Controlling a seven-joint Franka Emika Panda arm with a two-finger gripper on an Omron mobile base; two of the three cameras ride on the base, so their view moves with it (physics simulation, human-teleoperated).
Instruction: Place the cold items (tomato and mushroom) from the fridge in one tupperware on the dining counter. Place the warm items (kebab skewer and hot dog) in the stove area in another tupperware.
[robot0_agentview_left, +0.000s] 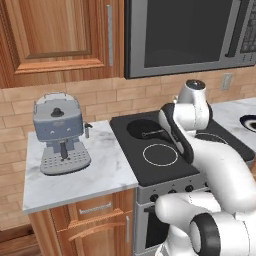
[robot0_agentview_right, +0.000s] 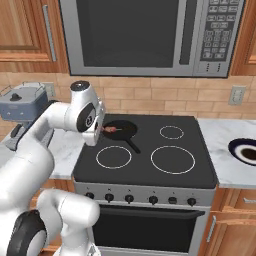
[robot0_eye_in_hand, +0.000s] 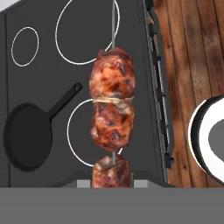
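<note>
Holding the kebab skewer (robot0_eye_in_hand: 111, 127), the gripper (robot0_agentview_right: 102, 130) is clenching its lower end, centre-bottom of the hand view, above the stove (robot0_eye_in_hand: 48, 78) and pan (robot0_eye_in_hand: 27, 135). Judging: light, rigid, meat chunks greasy; gripping a chunk is resisting swing better than the thin rod.

1. Kebab skewer (robot0_eye_in_hand: 111, 127): glossy red-brown chunks with dark charred patches.
2. Frying pan (robot0_eye_in_hand: 27, 135): matte black.
3. Stove top (robot0_agentview_right: 150, 145): black, white ring outlines.
4. Bench (robot0_agentview_left: 75, 175): white marble, grey veins.
</note>
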